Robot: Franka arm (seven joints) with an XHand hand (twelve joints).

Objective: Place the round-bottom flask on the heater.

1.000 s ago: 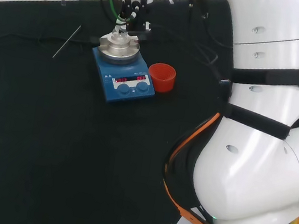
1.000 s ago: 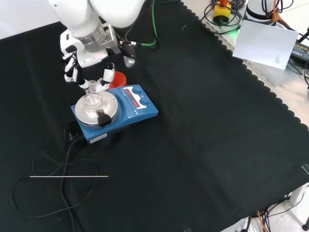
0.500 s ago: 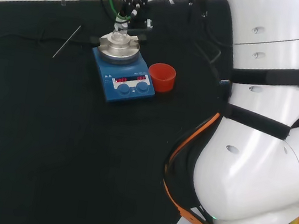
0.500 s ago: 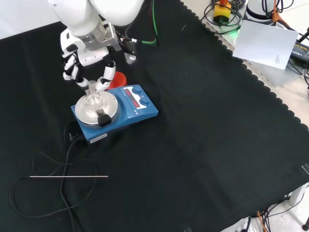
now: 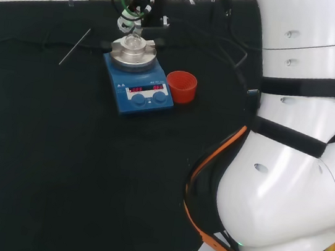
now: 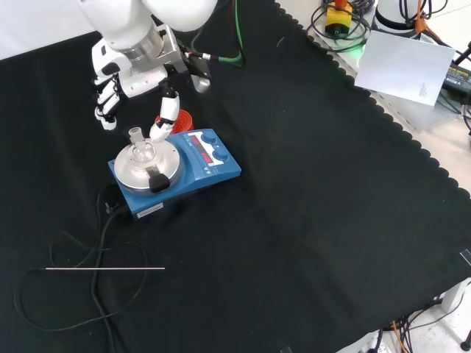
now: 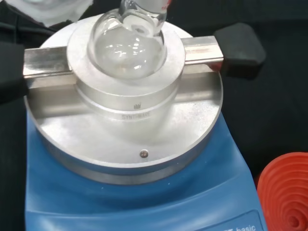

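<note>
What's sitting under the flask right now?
The flask sits in the metal block on the blue heater. The block's cup hides the flask's underside. The hand is open beside it.

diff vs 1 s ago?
The hand let go of the round-bottom flask and lifted away, fingers opening; front view shows them on both sides of the neck now. Flask stays seated in the heater. Red stand and thin rod unmoved.
</note>
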